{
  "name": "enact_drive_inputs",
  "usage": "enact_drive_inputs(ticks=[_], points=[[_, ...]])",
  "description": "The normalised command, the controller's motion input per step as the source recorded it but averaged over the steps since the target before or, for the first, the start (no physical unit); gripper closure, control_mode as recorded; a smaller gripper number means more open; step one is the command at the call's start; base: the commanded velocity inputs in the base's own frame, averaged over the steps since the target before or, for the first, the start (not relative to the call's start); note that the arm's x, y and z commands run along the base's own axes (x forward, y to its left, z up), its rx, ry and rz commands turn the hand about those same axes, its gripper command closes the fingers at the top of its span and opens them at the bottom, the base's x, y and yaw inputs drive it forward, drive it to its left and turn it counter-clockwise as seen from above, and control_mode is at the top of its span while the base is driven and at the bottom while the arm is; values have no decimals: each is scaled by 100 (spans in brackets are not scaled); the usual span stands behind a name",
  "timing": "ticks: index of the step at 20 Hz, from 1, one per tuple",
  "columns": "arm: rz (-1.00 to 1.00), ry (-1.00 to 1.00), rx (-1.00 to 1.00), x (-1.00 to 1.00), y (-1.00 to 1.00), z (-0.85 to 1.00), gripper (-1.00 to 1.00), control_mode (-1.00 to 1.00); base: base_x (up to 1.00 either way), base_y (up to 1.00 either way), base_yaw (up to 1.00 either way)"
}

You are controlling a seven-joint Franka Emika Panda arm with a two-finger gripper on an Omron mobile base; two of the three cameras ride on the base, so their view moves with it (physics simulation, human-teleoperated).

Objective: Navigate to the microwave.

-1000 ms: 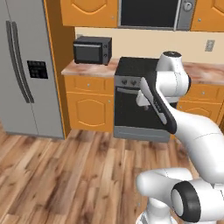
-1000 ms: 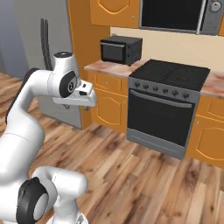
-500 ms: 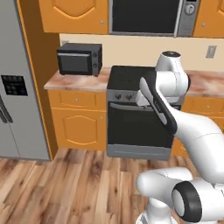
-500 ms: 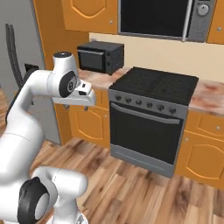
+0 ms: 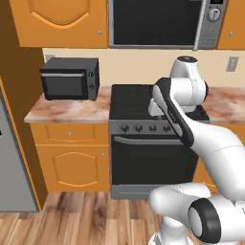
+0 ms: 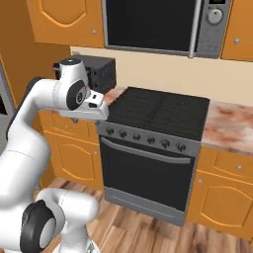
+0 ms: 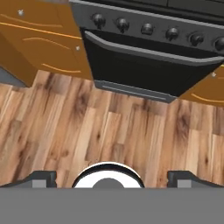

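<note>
- A kitchen with orange cabinets point(image 5: 60, 19), a cream back wall and a wood plank floor point(image 7: 109, 131)
- The pincer point(image 7: 111, 177) hangs over that floor, pointing down at the planks in front of the stove; its two dark tips sit far apart at the bottom of the hand view, so it is wide, with nothing between them
- Just beyond it stands the black stove point(image 5: 148, 153), with a knob row point(image 7: 148, 28) above the oven door and its handle
- The arm is folded in front of the stove top, its wrist level with the burners in both base views
- A marbled desk point(image 5: 67, 112) runs on either side of the stove, over orange drawers and doors
- On the left desk sits a small black box oven point(image 5: 71, 78), against the wall
- The microwave point(image 5: 160, 24) is mounted high, directly above the stove between upper cabinets, black glass door to the front, round dial point(image 6: 214, 16) on its right strip
</note>
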Motion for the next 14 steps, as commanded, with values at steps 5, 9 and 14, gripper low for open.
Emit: enact_drive_inputs(ticks=[5, 9, 14], points=[[0, 0, 0, 0, 0, 0, -100, 100, 94, 6, -19], [0, 0, 0, 0, 0, 0, -100, 100, 92, 4, -29], [0, 0, 0, 0, 0, 0, -100, 100, 76, 0, -30]])
